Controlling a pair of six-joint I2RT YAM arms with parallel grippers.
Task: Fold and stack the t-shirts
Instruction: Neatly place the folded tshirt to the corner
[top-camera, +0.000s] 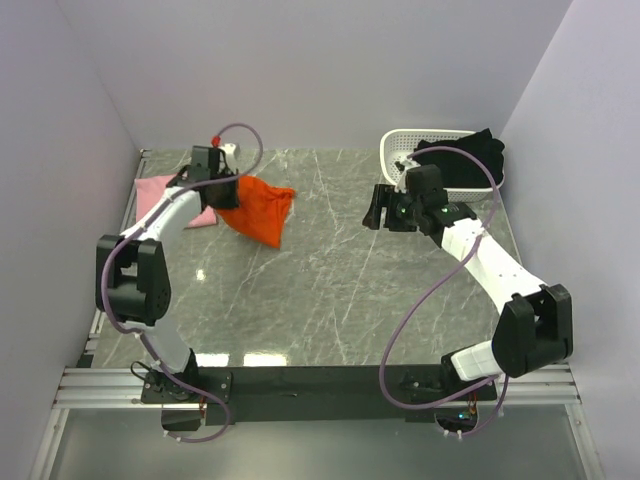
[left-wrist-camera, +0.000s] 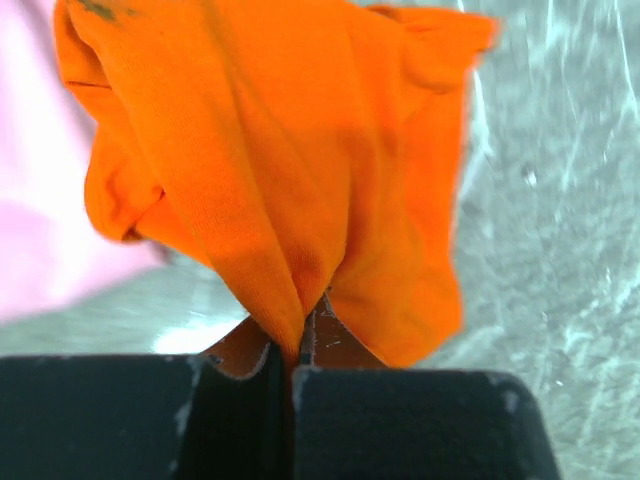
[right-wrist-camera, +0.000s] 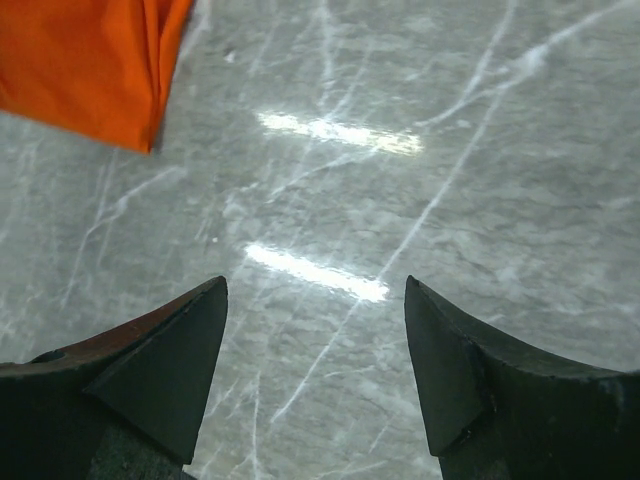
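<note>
Marble table (top-camera: 340, 280) | orange t-shirt (top-camera: 258, 212) is clamped by left gripper (left-wrist-camera: 296, 352), far left | right gripper (right-wrist-camera: 315, 335) is held wide apart.

The left arm reaches far forward, elbow bent, and the left gripper (left-wrist-camera: 298, 350) is pinched tight on a fold of the orange t-shirt (left-wrist-camera: 280, 150). The right arm angles forward and inward, the right gripper (right-wrist-camera: 315, 290) hanging with jaws spread wide.

It was a robot lab cell. Plain white panels (top-camera: 300, 70) walled the marble-patterned tabletop (right-wrist-camera: 480, 150) beneath the jaws of the right gripper (right-wrist-camera: 315, 285).
</note>
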